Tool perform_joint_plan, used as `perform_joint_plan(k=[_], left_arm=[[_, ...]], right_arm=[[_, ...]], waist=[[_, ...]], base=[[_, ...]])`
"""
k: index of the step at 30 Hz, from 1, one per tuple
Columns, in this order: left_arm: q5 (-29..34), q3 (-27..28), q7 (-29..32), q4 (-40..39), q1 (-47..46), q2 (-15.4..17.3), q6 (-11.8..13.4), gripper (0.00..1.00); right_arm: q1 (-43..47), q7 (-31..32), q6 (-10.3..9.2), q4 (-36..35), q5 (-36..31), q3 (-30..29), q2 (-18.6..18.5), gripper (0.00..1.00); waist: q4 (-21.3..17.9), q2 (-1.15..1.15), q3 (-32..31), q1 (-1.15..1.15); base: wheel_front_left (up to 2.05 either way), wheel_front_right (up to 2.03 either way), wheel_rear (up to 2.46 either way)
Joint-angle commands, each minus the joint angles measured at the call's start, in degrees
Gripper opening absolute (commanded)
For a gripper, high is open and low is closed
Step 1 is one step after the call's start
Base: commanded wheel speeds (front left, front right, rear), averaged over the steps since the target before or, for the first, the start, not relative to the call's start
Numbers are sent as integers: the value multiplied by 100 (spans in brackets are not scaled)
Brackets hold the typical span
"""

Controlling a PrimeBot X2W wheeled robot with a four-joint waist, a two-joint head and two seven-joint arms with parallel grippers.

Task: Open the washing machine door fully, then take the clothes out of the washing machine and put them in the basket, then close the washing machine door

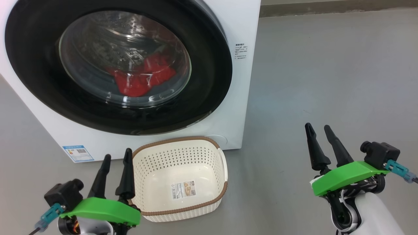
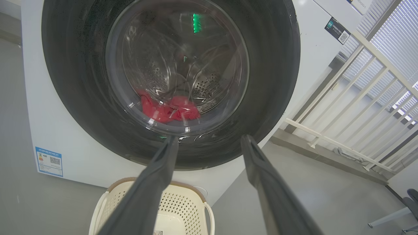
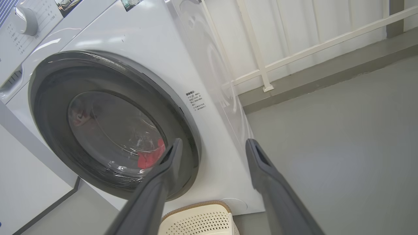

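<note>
The white washing machine [image 1: 235, 29] stands ahead with its round black door [image 1: 209, 81] shut against the front. Through the glass window the red clothes [image 1: 140, 78] lie low in the steel drum; they also show as clothes [image 2: 168, 109] and clothes [image 3: 151, 157]. The cream basket [image 1: 202, 209] sits empty on the floor just before the machine, a paper label on its bottom. My left gripper [image 1: 117, 156] is open beside the basket's left rim. My right gripper [image 1: 319, 128] is open over bare floor, right of the machine. Both hold nothing.
Grey floor [image 1: 326, 71] stretches to the right of the machine. A white railing [image 2: 343, 107] and window blinds stand beyond the machine's right side. A blue sticker [image 1: 78, 152] marks the machine's lower left front. A control dial [image 3: 24, 20] sits on its top panel.
</note>
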Motion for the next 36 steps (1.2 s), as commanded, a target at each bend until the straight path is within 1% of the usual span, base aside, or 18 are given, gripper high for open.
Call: perform_joint_plan(k=[1,19,32,36], left_arm=[[203,111,-93,-174,-278,112,37,100],[1435,10,-396,-205,-474,136,167,100],[2098,-46,-597,-216,-598,153,235,100],[2123,-39,-605,-177,-595,153,241,100]], right_arm=[[-359,-77,3,-130,-209,120,-46,100],[-646,-381,3,30,-1357,298,-70,100],[-865,-583,3,126,-2093,422,-86,100],[-864,-591,3,125,-2118,435,-86,100]], waist=[[-2,0,1,0],[-11,0,3,0],[-35,0,12,0],[-41,0,6,-1]], base=[[0,0,0],[0,0,0],[0,0,0],[0,0,0]])
